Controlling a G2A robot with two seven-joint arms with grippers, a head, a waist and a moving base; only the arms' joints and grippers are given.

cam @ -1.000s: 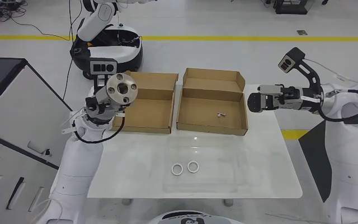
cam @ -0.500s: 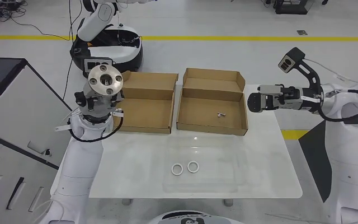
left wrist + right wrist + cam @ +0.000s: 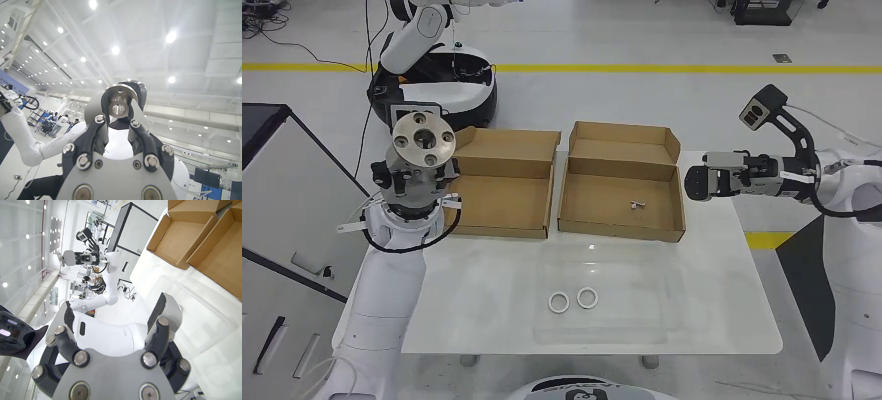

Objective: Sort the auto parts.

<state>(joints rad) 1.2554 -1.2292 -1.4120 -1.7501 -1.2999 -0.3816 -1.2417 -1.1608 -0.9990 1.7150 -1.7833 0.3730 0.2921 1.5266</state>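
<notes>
My left gripper (image 3: 117,109) points upward, shut on a round metal flanged bushing (image 3: 119,102). From above, the bushing's flange (image 3: 423,141) faces the camera, held left of the left cardboard box (image 3: 504,190). The right cardboard box (image 3: 622,196) holds a small metal part (image 3: 636,205). Two white rings (image 3: 559,302) (image 3: 588,297) lie in a clear tray (image 3: 642,320) at the table's front. My right gripper (image 3: 694,183) hangs open with nothing in it, just right of the right box; its ribbed pads (image 3: 156,311) stand wide apart.
The white table (image 3: 712,300) has free room on its right side and front left. A light grey cabinet (image 3: 282,200) stands off the table's left edge. Another robot base (image 3: 437,95) sits on the floor behind the boxes.
My left arm has swung the bushing left and slightly back, away from over the left box's corner, turning its flange more squarely upward. The right arm has stayed still.
</notes>
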